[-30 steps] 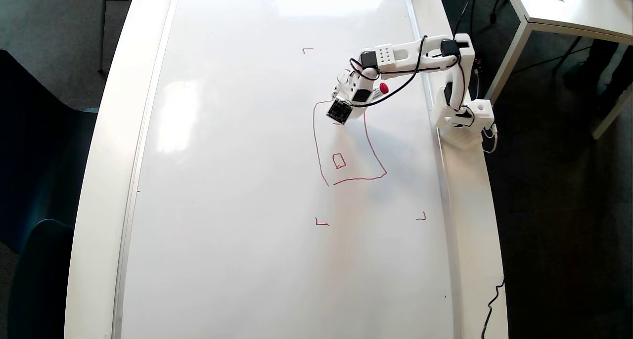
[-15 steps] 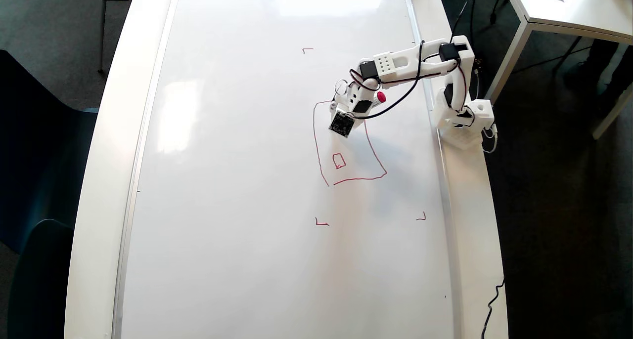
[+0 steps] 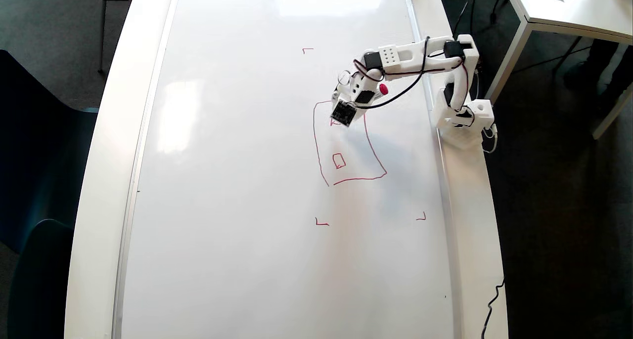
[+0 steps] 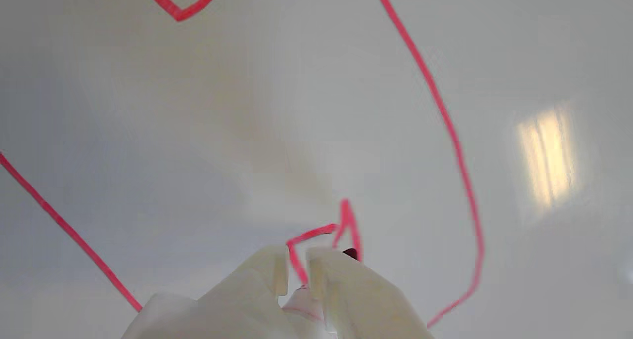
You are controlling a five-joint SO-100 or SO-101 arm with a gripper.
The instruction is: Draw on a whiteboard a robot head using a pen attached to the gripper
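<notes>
In the wrist view the pincer (image 4: 296, 267) is clamped on the pen (image 4: 349, 253), whose dark tip touches the whiteboard (image 4: 198, 131) at the end of a small, unfinished red square. A second ago only a short tick showed there; now two sides and a peak are drawn, so a second inner feature of the robot head (image 3: 346, 151) is probably half done. Overhead, the arm has swung slightly right. Farther off, one finished small square sits lower inside the open outline. No containers appear on the surface (image 3: 470, 205).
</notes>
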